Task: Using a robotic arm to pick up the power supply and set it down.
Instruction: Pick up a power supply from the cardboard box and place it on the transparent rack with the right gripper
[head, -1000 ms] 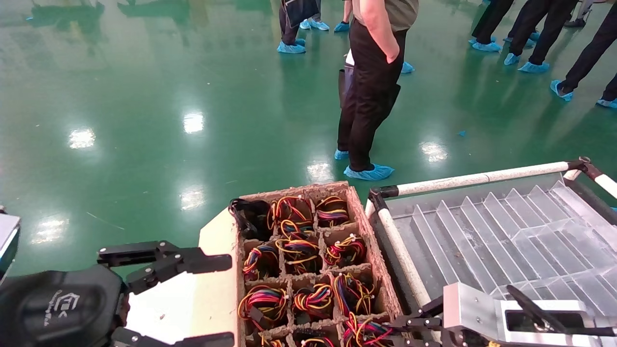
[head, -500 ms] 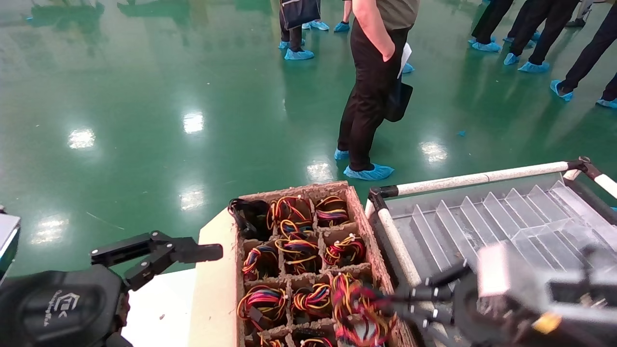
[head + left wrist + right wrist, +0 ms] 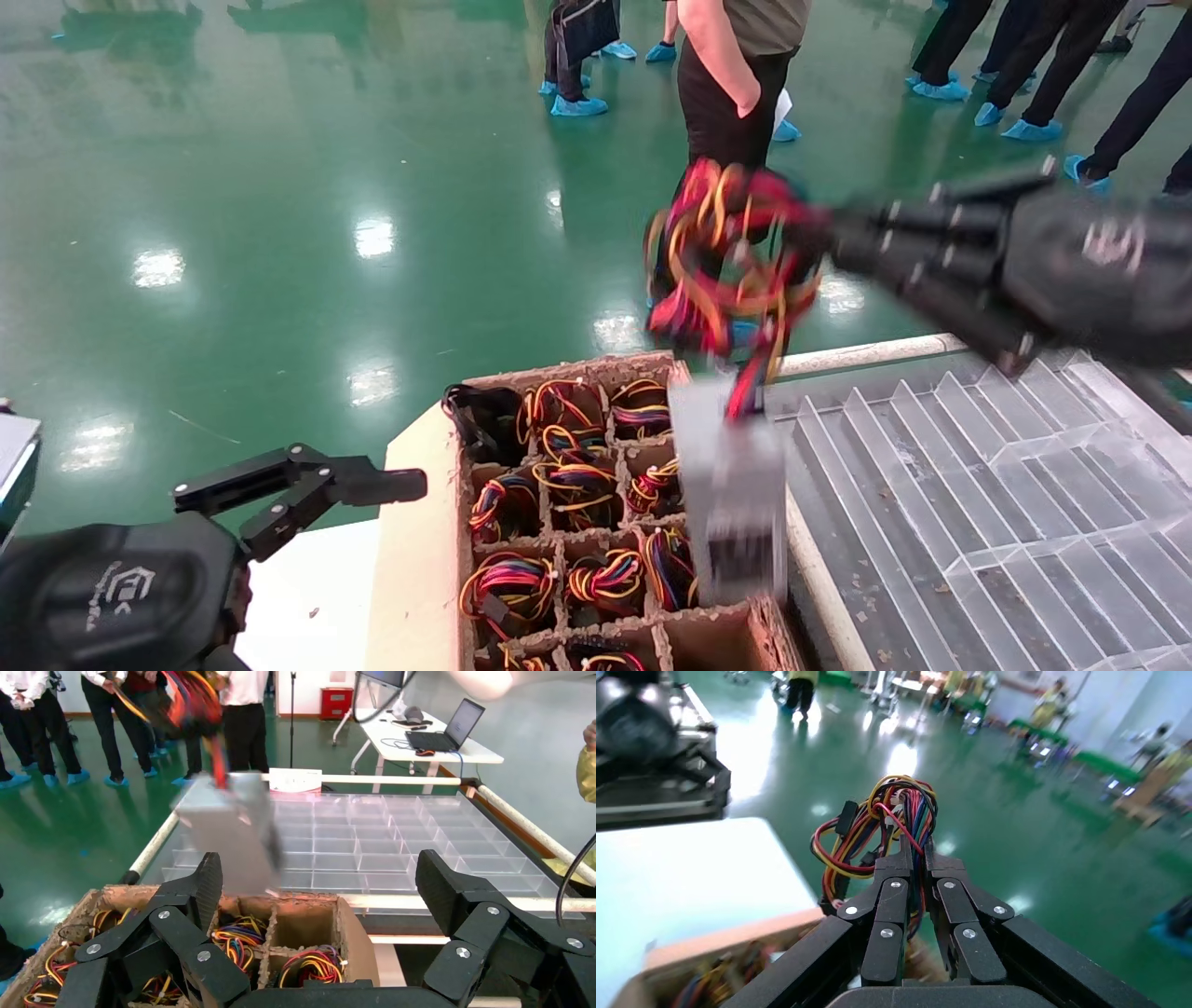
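Observation:
My right gripper (image 3: 819, 242) is shut on the looped wire bundle (image 3: 731, 261) of a power supply (image 3: 731, 485), whose silver-grey box dangles below it in the air, over the right edge of the cardboard crate (image 3: 438, 485). In the right wrist view the red, yellow and orange wires (image 3: 877, 832) are pinched between the fingers (image 3: 895, 881) of my right gripper (image 3: 916, 850). In the left wrist view the hanging box (image 3: 228, 839) swings above and to the left of the crate's empty cell (image 3: 302, 924). My left gripper (image 3: 410, 568) is open at the lower left, beside the crate.
The crate (image 3: 355, 934) holds several more wire bundles (image 3: 577, 485) in its cells. A clear plastic divider tray (image 3: 978, 485) on a white-tubed rack (image 3: 866, 349) stands to the right. People in blue shoe covers (image 3: 717, 186) stand on the green floor beyond.
My right gripper rose from low beside the crate to well above it, pulling the power supply out of its cell by the wires. The left arm barely moved.

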Robot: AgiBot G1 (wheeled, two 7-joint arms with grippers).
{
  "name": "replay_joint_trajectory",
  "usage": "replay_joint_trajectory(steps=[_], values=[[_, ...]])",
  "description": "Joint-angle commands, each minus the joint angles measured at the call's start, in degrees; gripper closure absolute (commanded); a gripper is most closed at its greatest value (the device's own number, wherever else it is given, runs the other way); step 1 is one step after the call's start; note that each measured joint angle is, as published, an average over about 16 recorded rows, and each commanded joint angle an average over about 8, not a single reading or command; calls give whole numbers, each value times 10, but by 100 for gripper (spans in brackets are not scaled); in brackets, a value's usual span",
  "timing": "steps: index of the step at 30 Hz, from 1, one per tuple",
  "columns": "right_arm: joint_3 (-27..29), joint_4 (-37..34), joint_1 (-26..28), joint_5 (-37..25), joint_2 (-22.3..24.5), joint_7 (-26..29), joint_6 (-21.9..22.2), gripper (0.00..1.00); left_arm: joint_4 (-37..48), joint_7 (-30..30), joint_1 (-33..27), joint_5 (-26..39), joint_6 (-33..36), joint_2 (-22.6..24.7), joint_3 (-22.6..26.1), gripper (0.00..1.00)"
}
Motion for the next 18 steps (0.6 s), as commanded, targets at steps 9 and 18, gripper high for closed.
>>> replay_joint_trajectory(steps=[9,18], values=[[-33,-150,125,-78,-49,-49,-9,100,0,0,0,0,0,0,0,0],[-64,-287,176,-148,-79,-128,1,100,0,0,0,0,0,0,0,0]])
